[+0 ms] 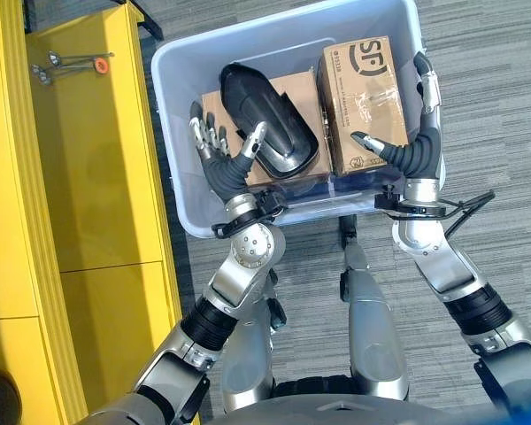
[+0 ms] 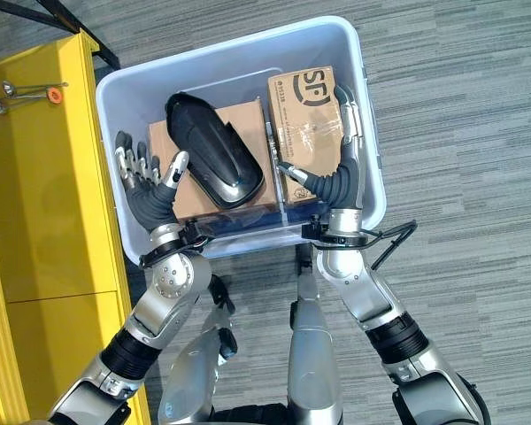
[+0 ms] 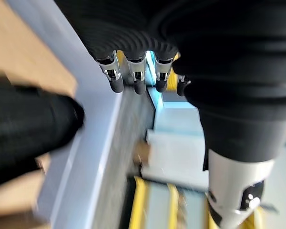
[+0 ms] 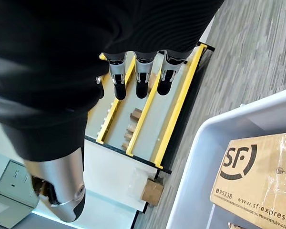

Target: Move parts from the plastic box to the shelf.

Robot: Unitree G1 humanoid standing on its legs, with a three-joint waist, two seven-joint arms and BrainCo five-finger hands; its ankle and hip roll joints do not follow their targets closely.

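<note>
While left hand (image 1: 219, 158) and right hand (image 1: 416, 133) spread open, plastic box (image 1: 179, 97) rims flank both.

Black part (image 1: 270, 124), cartons (image 1: 365, 102) in box (image 1: 179, 80)

This looks like a warehouse or parts-handling workroom. A pale plastic box (image 1: 181, 190) of taped cardboard shipping cartons (image 1: 365, 102) and a black moulded part (image 1: 270, 124) sits on grey striped carpet (image 1: 504, 106). On the left stands a yellow metal shelf (image 1: 88, 177) with small metal tools (image 1: 71, 64) on it.
</note>
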